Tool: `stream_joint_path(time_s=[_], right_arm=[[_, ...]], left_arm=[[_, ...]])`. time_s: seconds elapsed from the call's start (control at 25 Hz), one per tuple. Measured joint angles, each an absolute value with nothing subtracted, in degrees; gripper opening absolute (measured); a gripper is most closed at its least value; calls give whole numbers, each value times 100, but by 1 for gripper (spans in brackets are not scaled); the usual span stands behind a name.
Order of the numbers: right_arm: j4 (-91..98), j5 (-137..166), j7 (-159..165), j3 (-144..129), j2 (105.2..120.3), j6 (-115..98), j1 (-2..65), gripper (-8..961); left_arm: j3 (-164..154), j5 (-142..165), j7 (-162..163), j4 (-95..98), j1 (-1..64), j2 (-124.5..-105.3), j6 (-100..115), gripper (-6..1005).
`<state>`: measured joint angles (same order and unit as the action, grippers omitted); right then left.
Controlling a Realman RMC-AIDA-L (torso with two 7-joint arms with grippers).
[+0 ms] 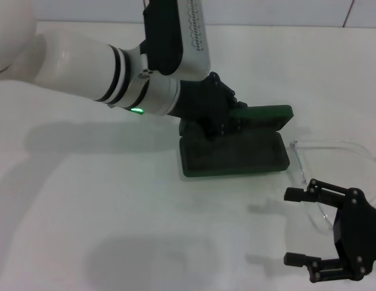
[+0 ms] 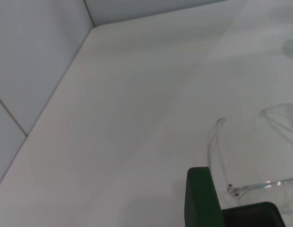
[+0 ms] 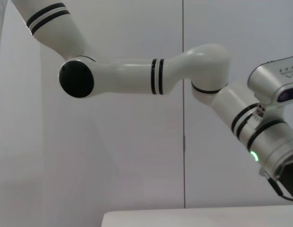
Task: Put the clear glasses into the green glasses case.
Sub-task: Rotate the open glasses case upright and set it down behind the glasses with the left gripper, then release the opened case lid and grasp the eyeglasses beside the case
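Observation:
The green glasses case (image 1: 233, 154) lies open in the middle of the white table, its lid standing up along the far side. My left gripper (image 1: 221, 124) reaches down onto the lid's middle and looks shut on it. The left wrist view shows the lid's green edge (image 2: 199, 198) close up. The clear glasses (image 1: 327, 144) lie on the table just right of the case, and they appear beside the lid in the left wrist view (image 2: 217, 142). My right gripper (image 1: 292, 227) hangs open at the near right, close to the glasses, with nothing between its fingers.
The white table (image 1: 103, 212) stretches out on the left and in front of the case. A tiled wall (image 2: 38, 71) runs along the table's far edge. The right wrist view shows only my left arm (image 3: 137, 78) against the wall.

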<state>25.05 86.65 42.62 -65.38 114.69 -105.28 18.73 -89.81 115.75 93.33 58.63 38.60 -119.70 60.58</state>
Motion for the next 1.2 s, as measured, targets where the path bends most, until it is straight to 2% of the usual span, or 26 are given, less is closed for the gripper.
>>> stream_joint_path(time_s=[0.24, 0.92, 1.2], right_arm=[[2418, 8667, 4182, -6556, 11515, -10529, 1872, 848], [2381, 8651, 4291, -6518, 11512, -10498, 1911, 845], [2611, 8605, 5092, -6359, 11460, -10524, 1916, 844]], left_arm=[[-8978, 11574, 9324, 5679, 4059, -11971, 6065, 292], [-8985, 11610, 9378, 5669, 4114, -11976, 6004, 343], [-8701, 11228, 9328, 6078, 3742, -11981, 5986, 424]])
